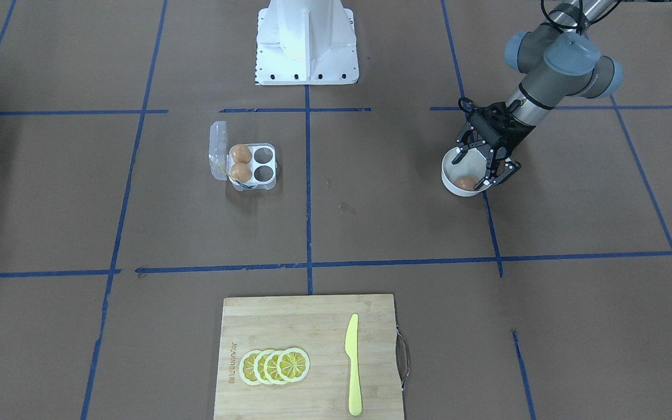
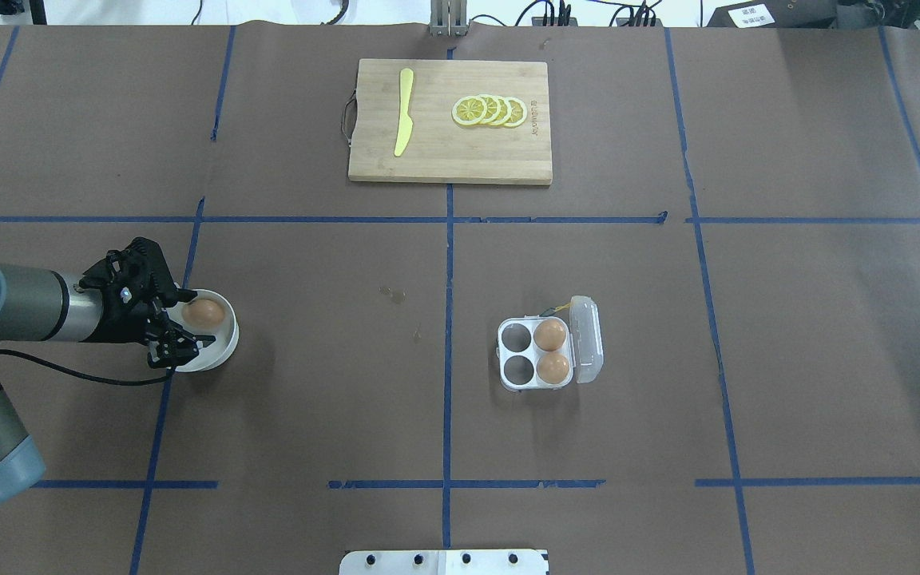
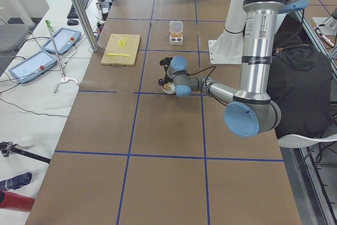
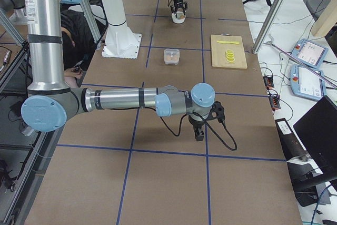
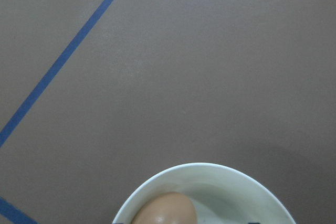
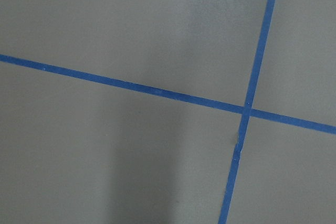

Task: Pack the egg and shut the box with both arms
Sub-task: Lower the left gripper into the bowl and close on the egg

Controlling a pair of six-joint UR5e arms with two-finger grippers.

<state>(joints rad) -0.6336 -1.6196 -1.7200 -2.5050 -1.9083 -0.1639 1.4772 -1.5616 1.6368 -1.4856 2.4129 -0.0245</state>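
Partly hidden: egg (image 1: pixel 463 184) behind left gripper (image 2: pixel 187 322); right gripper (image 4: pixel 199 133) state unreadable.

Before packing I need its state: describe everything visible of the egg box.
The box is a small square clear-plastic case with a white four-cell tray. Its hinged lid stands open on the robot's right side. Two brown eggs fill the pair beside the lid; the other two cells are empty. A thin yellow string shows at a hinge corner. It sits flat on the brown table, with nothing else touching it.
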